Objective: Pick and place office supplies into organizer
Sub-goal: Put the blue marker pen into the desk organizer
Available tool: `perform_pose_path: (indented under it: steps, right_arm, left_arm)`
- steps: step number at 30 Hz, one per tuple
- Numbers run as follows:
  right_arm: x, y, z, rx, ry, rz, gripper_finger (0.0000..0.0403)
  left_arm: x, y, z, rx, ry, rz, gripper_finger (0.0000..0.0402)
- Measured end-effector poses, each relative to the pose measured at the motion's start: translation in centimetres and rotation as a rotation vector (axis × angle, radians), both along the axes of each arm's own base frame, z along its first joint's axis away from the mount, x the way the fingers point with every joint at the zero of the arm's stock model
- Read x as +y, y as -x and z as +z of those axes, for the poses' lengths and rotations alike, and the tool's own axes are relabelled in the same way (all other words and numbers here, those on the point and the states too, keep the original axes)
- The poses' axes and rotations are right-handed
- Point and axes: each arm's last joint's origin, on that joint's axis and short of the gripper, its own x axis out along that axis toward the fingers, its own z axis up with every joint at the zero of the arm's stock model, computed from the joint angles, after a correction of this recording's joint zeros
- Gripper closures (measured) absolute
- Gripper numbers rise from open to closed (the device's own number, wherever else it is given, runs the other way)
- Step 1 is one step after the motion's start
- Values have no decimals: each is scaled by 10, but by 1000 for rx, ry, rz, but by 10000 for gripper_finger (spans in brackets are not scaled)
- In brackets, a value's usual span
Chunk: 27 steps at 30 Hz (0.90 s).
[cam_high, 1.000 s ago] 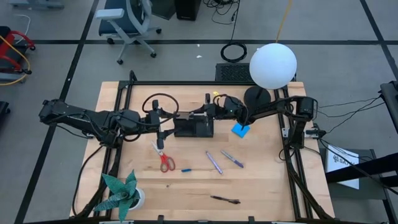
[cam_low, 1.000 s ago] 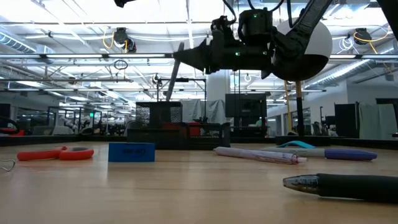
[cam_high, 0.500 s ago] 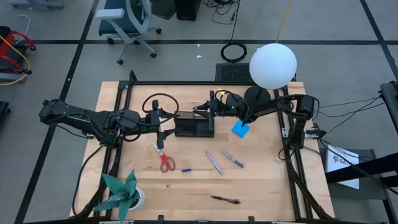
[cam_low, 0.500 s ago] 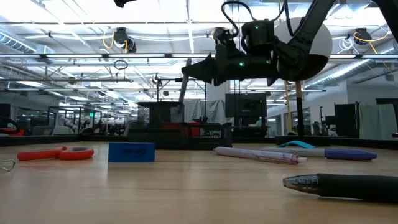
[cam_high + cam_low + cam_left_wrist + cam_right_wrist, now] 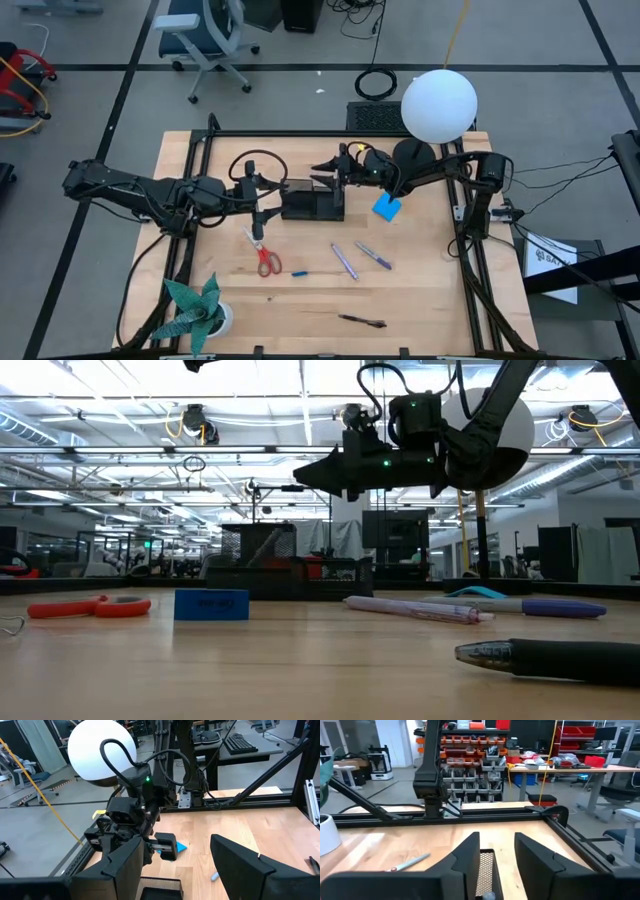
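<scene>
Above the organizer (image 5: 312, 204): right gripper (image 5: 322, 171), jaws apart.
A pen end (image 5: 488, 895) sits in the tray, below them.

Both arms crowd the organizer (image 5: 312, 204); lamp (image 5: 438, 106) stands behind.

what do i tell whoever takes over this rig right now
Right tool: open and empty, hanging above the organizer.
Left tool: open and empty, just left of the organizer.
Done: one pen leans inside the organizer.
Left on the table: red scissors, small blue piece, purple pen, blue pen, dark pen near the front edge, blue notepad right of the organizer.
</scene>
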Motion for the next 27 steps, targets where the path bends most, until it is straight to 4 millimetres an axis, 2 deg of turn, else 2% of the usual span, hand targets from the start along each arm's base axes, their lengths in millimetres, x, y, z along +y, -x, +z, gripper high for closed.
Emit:
perform_pose_path:
  steps: [13, 21, 27]
  right_arm:
    - [4, 1, 9, -34, 11, 16, 305]
    - [20, 10, 36, 27, 75, 52, 309]
    - [35, 27, 64, 91, 120, 86, 310]
  left_arm:
    - [0, 1, -3, 32, 17, -10, 163]
    - [-4, 1, -6, 62, 27, -105, 163]
    - [-6, 1, -7, 66, 27, -115, 163]
